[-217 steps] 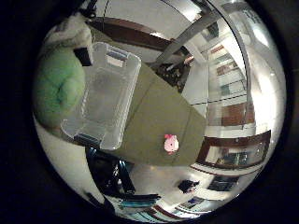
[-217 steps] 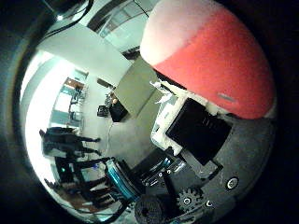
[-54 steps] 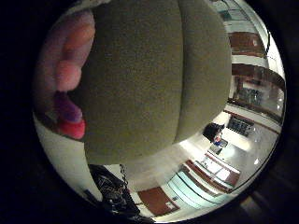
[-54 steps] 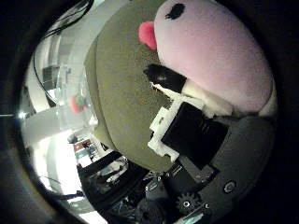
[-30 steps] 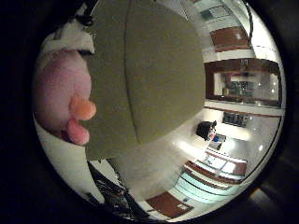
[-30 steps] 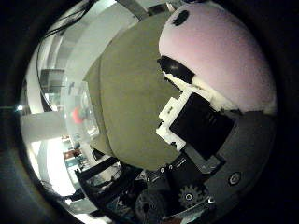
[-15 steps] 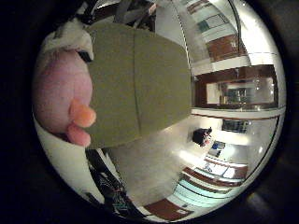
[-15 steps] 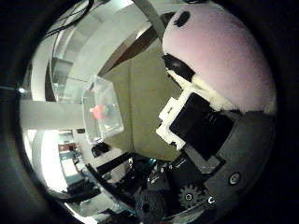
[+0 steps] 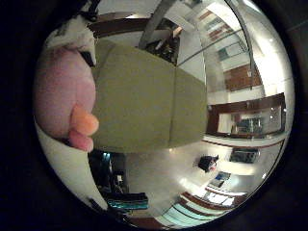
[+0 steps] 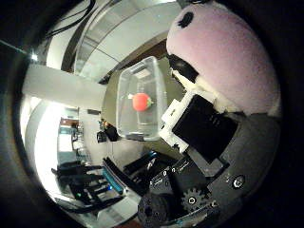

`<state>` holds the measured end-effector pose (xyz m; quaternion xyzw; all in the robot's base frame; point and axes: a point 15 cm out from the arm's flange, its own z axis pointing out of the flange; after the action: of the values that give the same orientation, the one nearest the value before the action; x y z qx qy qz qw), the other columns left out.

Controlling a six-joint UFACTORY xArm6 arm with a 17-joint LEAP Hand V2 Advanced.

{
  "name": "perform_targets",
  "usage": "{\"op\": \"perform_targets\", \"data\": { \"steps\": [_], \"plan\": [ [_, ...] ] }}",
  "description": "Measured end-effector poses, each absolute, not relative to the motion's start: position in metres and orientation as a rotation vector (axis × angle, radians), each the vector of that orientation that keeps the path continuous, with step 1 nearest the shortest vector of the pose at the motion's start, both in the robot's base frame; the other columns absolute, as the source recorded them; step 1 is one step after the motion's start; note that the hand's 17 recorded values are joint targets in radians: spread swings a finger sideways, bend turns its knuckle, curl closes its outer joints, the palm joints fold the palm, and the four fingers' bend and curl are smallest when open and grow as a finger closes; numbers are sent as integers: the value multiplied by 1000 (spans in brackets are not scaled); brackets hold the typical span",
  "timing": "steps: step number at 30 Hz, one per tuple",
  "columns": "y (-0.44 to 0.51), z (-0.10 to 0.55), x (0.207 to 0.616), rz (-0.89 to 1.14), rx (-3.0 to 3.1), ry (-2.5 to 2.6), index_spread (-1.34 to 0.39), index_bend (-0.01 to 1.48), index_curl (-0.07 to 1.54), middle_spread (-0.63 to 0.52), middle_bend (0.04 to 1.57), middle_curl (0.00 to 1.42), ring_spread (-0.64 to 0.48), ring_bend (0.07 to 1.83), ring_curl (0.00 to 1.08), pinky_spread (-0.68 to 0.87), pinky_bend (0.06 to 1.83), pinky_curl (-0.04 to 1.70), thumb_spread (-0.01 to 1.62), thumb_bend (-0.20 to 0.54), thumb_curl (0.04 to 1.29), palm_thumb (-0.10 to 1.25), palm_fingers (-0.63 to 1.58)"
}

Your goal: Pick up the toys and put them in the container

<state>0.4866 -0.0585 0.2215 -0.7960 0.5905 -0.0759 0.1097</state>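
1. Filling less of the little-finger-side view than half a second ago, the olive table is now seen from higher up, so the hand is judged to have been raised with its load.
2. The pink plush toy is kept tight against the palm, as half a second ago; the hand's fingers are closed round it, so the carry stage is judged to be under way.
3. The clear container, on the table, is shown larger and more central in the thumb-side view than before, suggesting an approach.
4. A red toy already lies inside the container.
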Motion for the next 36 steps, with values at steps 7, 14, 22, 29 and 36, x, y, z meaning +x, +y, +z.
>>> {"op": "perform_targets", "data": {
  "steps": [7, 14, 22, 29, 36],
  "plan": [
    [32, 233, 488, -183, -2370, 1630, -287, 1050, 964, -171, 1265, 905, -282, 1257, 973, -191, 1448, 810, 990, -16, 718, 1038, 1085],
    [114, 247, 475, -167, -2420, 1493, -286, 1052, 963, -171, 1264, 904, -283, 1253, 977, -193, 1436, 827, 991, -14, 717, 1035, 1088],
    [171, 231, 430, -99, -2475, 1424, -284, 1054, 959, -171, 1263, 904, -284, 1249, 980, -196, 1426, 841, 991, -13, 720, 1039, 1089],
    [201, 229, 411, -73, -2490, 1391, -283, 1055, 957, -171, 1262, 904, -285, 1248, 982, -198, 1425, 854, 991, -14, 719, 1035, 1089],
    [215, 218, 407, -93, -2485, 1365, -283, 1055, 956, -171, 1262, 904, -285, 1247, 984, -199, 1419, 864, 992, -15, 718, 1030, 1090]
  ]
}}
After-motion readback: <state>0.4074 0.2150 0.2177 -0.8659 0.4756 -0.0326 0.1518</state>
